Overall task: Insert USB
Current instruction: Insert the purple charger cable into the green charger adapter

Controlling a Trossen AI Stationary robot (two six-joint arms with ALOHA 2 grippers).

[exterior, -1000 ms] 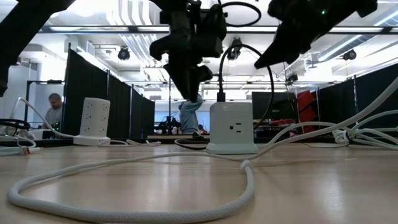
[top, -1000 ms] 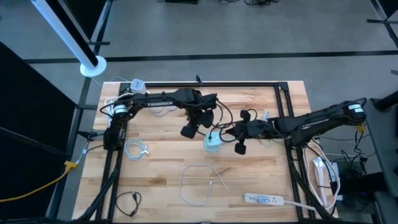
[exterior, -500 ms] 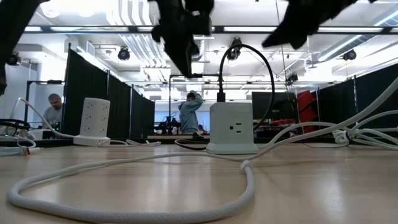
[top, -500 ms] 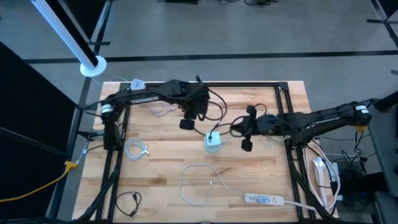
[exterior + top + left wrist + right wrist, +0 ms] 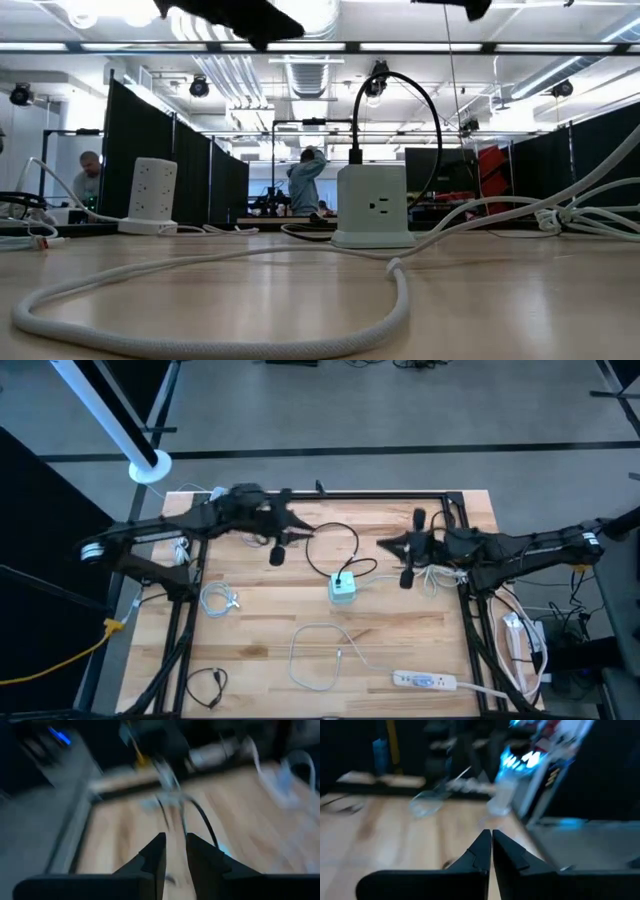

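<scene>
A white power cube (image 5: 342, 589) (image 5: 374, 205) stands on the wooden table near its middle. A black USB cable (image 5: 335, 546) is plugged by its connector (image 5: 355, 154) into the cube's top and arches above it. My left gripper (image 5: 278, 552) (image 5: 175, 842) hangs left of the cube and high above the table, its fingers a little apart with nothing between them. My right gripper (image 5: 406, 574) (image 5: 491, 836) hangs to the cube's right, also raised, shut and holding nothing.
A white cable (image 5: 320, 655) (image 5: 250, 300) loops over the near table. A white power strip (image 5: 425, 680) lies at the near right, a coiled white cable (image 5: 218, 600) at the left, and a tall white socket tower (image 5: 153, 190) at the far left. People show in the room beyond the table.
My left gripper has left the spot just above the cube's plug, rising and drawing back toward the table's far left, tipping from pointing down to nearly level. My right gripper has risen and pulled back toward the right edge. The cable stays plugged into the cube.
</scene>
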